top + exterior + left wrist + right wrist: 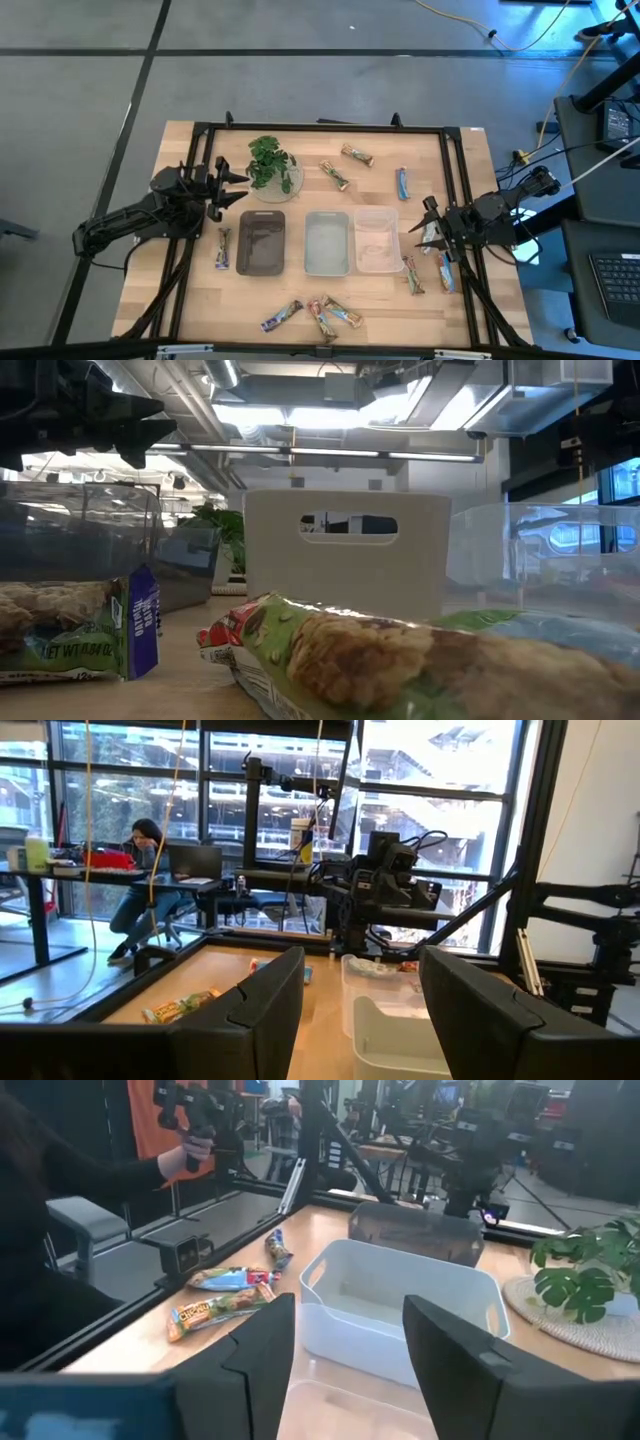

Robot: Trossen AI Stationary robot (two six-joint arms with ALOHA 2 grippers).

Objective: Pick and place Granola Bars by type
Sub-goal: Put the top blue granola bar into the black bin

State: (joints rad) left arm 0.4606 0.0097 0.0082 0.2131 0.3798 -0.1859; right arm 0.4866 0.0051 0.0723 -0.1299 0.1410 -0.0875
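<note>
Granola bars lie scattered on the table. One lies left of the dark bin (222,248), three toward the far edge (335,175) (357,155) (403,183), three right of the clear bin (413,275) (445,270), and three at the near edge (282,316) (320,318) (343,313). My left gripper (235,190) (360,970) hovers open above the table, left of the plant, holding nothing. My right gripper (430,225) (348,1310) hovers open just right of the clear bin (377,240), also holding nothing. Two bars (420,660) (70,630) fill the front of the low view.
Three bins stand side by side mid-table: dark (262,243), white (327,243) and clear. A leafy plant on a round dish (272,165) stands behind the dark bin. A black frame borders the table. A person (60,1210) sits beyond the near edge.
</note>
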